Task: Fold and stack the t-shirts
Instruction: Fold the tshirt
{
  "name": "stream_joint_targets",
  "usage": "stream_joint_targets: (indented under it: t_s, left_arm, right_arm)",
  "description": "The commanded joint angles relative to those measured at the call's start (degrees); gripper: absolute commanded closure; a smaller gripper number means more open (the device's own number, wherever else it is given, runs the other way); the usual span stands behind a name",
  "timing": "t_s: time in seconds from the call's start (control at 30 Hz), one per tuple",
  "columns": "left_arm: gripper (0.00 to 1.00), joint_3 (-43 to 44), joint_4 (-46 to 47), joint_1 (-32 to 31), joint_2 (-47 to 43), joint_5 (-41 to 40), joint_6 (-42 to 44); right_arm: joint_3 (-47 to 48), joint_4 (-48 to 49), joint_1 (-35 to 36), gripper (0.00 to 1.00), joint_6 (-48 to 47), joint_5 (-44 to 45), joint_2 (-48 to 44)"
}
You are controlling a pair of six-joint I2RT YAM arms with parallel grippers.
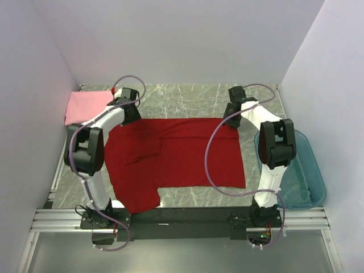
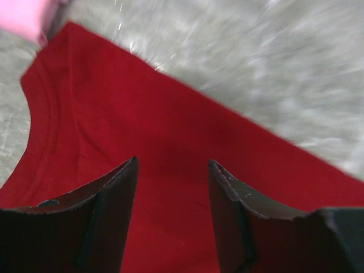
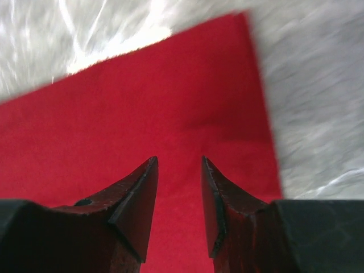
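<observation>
The deep red short-sleeved cloth t-shirt [image 1: 182,153] lies spread flat across the middle of the top view, on the grey marbled tabletop [image 1: 187,96]. The light pink cloth t-shirt [image 1: 85,107] lies as a small rectangle at upper left. The left tool [image 2: 172,162] hangs over the red cloth near its collar, jaws apart and empty. The right tool [image 3: 179,159] hangs over the shirt's upper right corner, also apart. A translucent teal plastic bin [image 1: 301,182] stands at right.

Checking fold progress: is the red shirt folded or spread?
Mostly spread: the red shirt lies flat, near sleeve out, far sleeve apparently turned in.
</observation>
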Motion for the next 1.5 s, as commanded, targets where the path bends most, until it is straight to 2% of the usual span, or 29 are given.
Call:
stream_joint_targets:
  t_s: [0.0, 0.3, 0.57, 0.73, 1.13, 1.2, 1.33, 1.47]
  left_arm:
    - [0.43, 2.09, -2.56, 1.05, 3.95, -1.79, 2.74]
    - [0.44, 6.31, -6.25, 2.36, 12.04, -0.3, 1.25]
    - [0.43, 7.72, -7.48, 4.39, 14.77, 2.25, 0.28]
    - [0.41, 11.4, -8.54, 4.83, 17.14, 5.41, -1.48]
    - [0.26, 24.94, -10.47, 5.27, 22.15, 9.37, -3.41]
    - [0.22, 26.17, -10.47, 5.44, 21.8, 9.55, -3.59]
    - [0.11, 24.78, -9.07, 5.7, 17.16, 7.53, -3.77]
    - [0.08, 20.82, -8.18, 5.71, 6.9, 4.46, -4.03]
  right_arm:
    - [1.88, -3.24, 1.71, 0.58, -1.84, 3.36, 0.82]
    - [0.75, -7.11, 1.53, 0.6, -4.48, 8.19, 4.43]
    - [0.91, -7.2, -2.42, 0.61, -5.36, 7.93, 5.13]
    - [5.22, -8.25, -5.06, 0.62, -6.32, 7.14, 7.5]
    - [20.51, -12.03, -7.35, 0.62, -8.35, 8.81, 17.43]
    - [22.27, -12.3, -7.44, 0.62, -8.87, 9.6, 17.44]
    - [19.64, -9.4, -7.26, 0.59, -8.53, 7.68, 10.0]
    - [18.06, -10.1, -6.56, 0.53, -7.91, 3.8, 1.99]
